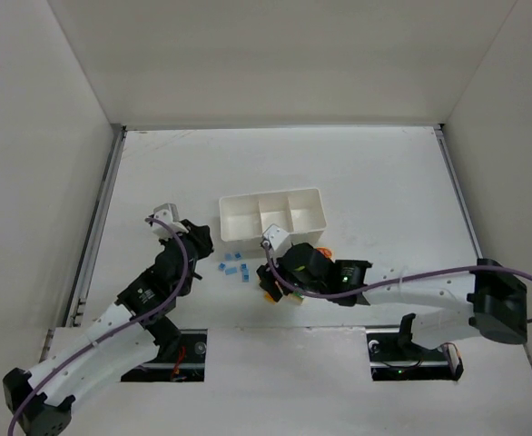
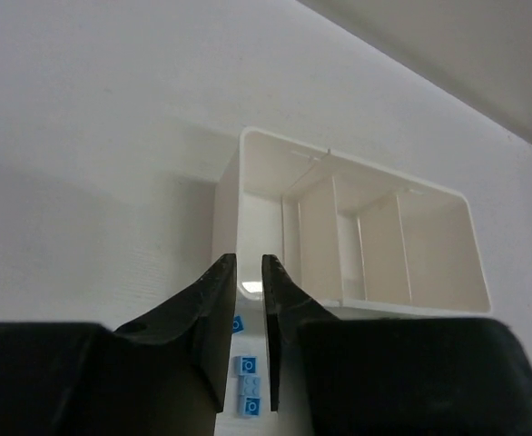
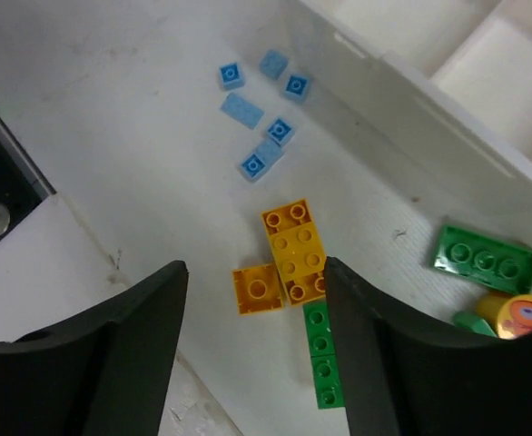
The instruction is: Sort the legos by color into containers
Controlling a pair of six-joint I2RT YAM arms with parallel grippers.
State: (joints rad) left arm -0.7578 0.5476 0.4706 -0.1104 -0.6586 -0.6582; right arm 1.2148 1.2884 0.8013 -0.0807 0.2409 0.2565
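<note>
The white three-compartment tray [image 1: 270, 215] [image 2: 352, 182] [image 3: 429, 91] looks empty in its visible parts. Several light blue legos [image 1: 234, 266] [image 2: 248, 381] [image 3: 259, 118] lie scattered just in front of its left end. My left gripper [image 1: 201, 239] [image 2: 249, 263] hovers to the left of them with only a narrow slit between its jaws and nothing in it. My right gripper [image 1: 271, 272] [image 3: 255, 272] is open wide over a yellow-orange brick pair [image 3: 295, 250], a small orange brick [image 3: 257, 289] and a green strip [image 3: 320, 354]. It touches none of them.
Another green brick [image 3: 484, 259] and a round yellow-orange piece [image 3: 520, 313] lie by the tray's near wall. White walls enclose the table on three sides. The arm bases and their cut-outs [image 1: 175, 350] sit at the near edge.
</note>
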